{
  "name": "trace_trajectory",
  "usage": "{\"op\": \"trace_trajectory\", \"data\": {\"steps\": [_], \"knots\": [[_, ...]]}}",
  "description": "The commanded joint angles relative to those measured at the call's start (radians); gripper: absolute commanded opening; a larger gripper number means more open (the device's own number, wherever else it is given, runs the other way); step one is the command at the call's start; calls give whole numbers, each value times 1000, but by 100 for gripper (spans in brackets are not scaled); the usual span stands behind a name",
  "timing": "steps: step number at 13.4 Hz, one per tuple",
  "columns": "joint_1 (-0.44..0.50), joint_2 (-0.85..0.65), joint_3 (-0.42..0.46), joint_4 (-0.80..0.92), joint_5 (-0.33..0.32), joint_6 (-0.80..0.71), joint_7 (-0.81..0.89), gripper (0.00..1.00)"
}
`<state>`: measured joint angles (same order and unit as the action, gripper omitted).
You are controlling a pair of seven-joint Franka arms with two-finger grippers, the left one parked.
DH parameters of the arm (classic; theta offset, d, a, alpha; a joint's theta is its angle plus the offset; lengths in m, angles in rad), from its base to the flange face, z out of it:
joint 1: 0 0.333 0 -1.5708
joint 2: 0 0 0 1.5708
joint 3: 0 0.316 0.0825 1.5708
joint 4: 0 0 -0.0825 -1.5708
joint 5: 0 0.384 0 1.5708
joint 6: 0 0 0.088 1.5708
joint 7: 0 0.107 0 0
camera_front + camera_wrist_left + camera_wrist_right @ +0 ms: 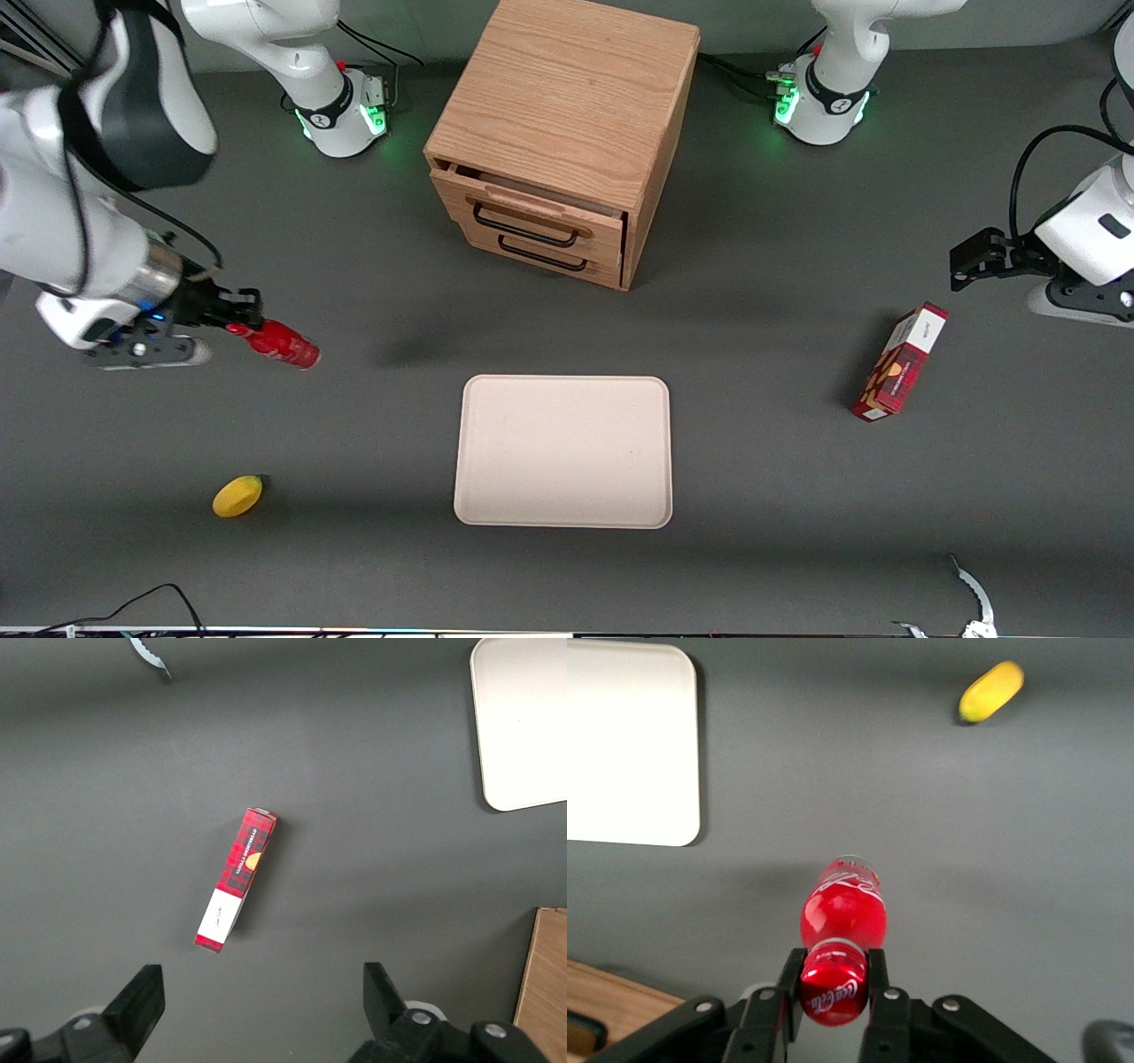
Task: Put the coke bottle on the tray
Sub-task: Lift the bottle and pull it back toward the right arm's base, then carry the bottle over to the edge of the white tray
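Note:
The coke bottle (282, 345) is small, glossy and red; it lies tilted in my right gripper (237, 321), which is shut on its red cap at the working arm's end of the table, above the grey tabletop. In the right wrist view the fingers (790, 979) clamp the cap of the coke bottle (842, 917) from both sides, gripper (833, 981). The beige tray (563, 450) lies flat and bare near the front camera, well apart from the bottle. It also shows in the right wrist view (629, 744) and the left wrist view (523, 726).
A yellow lemon (237, 495) lies nearer the front camera than the bottle. A wooden drawer cabinet (558, 133) stands farther from the camera than the tray, its top drawer slightly open. A red carton (900, 361) lies toward the parked arm's end.

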<state>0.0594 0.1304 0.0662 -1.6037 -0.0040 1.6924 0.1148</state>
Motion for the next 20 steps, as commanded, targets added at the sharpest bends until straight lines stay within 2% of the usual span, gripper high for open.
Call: {"op": "trace_trajectory", "data": {"steps": [1, 7, 14, 18, 20], "knots": [[-7, 26, 4, 180, -1, -146, 2, 0], [17, 90, 6, 269, 9, -169, 29, 0], [235, 245, 6, 409, 12, -154, 340, 0], [342, 322, 6, 412, 10, -54, 480, 0], [350, 374, 6, 401, 16, 19, 494, 0]]}}
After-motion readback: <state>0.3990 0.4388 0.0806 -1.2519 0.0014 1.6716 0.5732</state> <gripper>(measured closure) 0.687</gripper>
